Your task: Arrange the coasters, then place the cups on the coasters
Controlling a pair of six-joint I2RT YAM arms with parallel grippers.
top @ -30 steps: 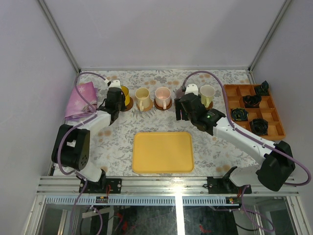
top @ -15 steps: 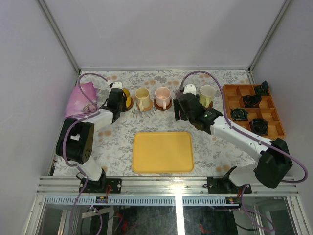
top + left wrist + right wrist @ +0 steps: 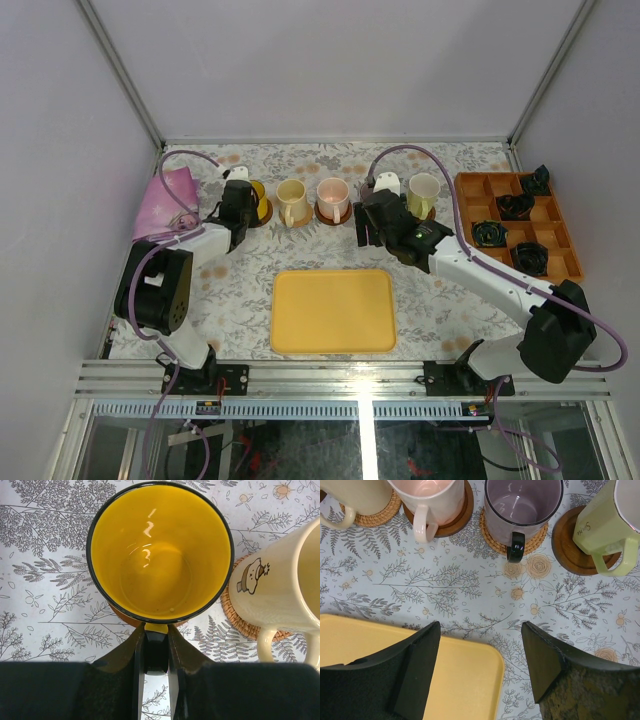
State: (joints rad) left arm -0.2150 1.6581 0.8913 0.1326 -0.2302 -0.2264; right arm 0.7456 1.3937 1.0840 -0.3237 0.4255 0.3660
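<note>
At far left, left claw (image 3: 156, 631) pinches yellow cup (image 3: 160, 555) by its handle; right claw (image 3: 481, 627) spread.

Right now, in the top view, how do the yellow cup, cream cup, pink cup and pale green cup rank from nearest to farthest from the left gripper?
1. yellow cup, left end of the row, its handle in the left gripper.
2. cream cup, next on the right.
3. pink cup, mid-row.
4. pale green cup, right end of the row.

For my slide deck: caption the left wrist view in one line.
Left tool grips the yellow cup by its handle; cream cup on woven coaster alongside.
</note>
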